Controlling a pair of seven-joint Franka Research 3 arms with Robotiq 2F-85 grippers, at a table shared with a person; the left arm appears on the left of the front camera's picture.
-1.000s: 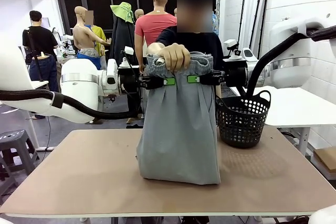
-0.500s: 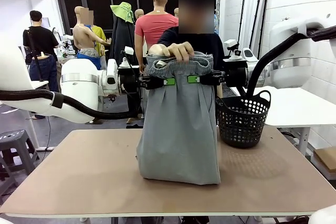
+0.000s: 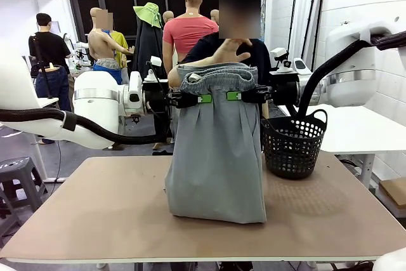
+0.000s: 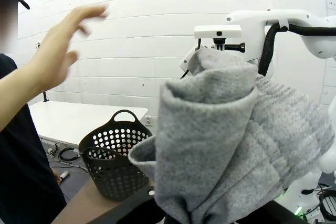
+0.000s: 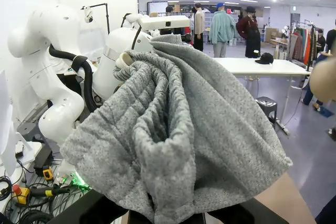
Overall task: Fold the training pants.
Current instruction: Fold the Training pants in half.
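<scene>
While both arms hold it up, the pants [image 3: 217, 157] hang as a tall grey sheet over mid bench [image 3: 95, 214], waistband up top, bottom hem straight & smooth down at the bench surface. Bench is tan, wide, runs left to right across the near scene.

L arm [image 3: 95, 109] comes in from the left, R arm [image 3: 346, 84] from the right; both level w/ the waistband. L gripper [image 3: 204, 98] has its jaws clamped tight on the left side of the waistband, green pad showing vs. the cloth. R gripper [image 3: 233, 96] same on the right side, jaws pinched on the pants. The two grippers sit near each other, w/ a narrow strip of cloth between.

Basket [image 3: 293, 146], black mesh w/ loop handle, stands on the bench just right of the pants, far side; can't tell if it touches the cloth.

Person stands at the far side behind the pants, dark top. Their hand [image 3: 233, 51] is raised above the waistband, fingers spread, clear of the cloth.

L wrist view: gathered waistband cloth bunched close up [image 4: 231, 140], basket beyond, person's hand [image 4: 60, 51] open in the air. R wrist view: ribbed grey folds [image 5: 178, 135] heaped right at the jaws.
</scene>
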